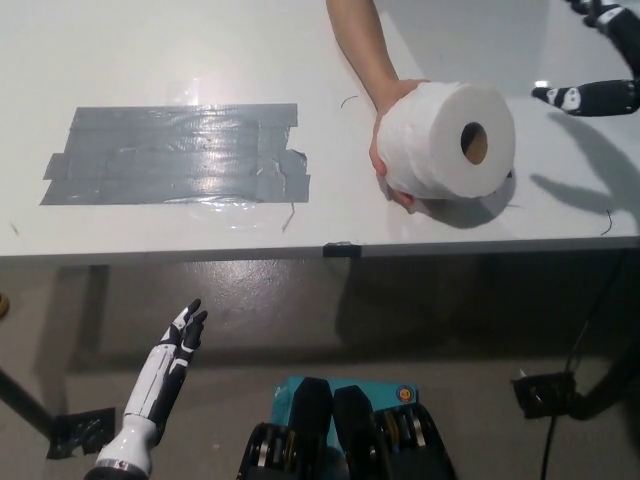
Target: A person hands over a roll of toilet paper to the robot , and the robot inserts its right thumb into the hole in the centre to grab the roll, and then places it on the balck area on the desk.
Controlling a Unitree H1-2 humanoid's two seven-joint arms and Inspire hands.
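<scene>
A person's hand (385,150) holds a white toilet paper roll (447,137) just above the desk at the right, its brown centre hole (474,142) facing the right. My black right hand (598,60) is open at the top right corner, to the right of the roll and apart from it, partly cut off by the picture edge. The dark taped area (175,154) lies on the desk at the left, with nothing on it. My white left hand (178,345) rests open below the desk edge at the lower left.
The white desk (300,60) ends in a front edge across the picture's middle, with grey floor below. The person's forearm (358,40) reaches in from the top. A black stand base and cable (560,395) lie on the floor at the lower right.
</scene>
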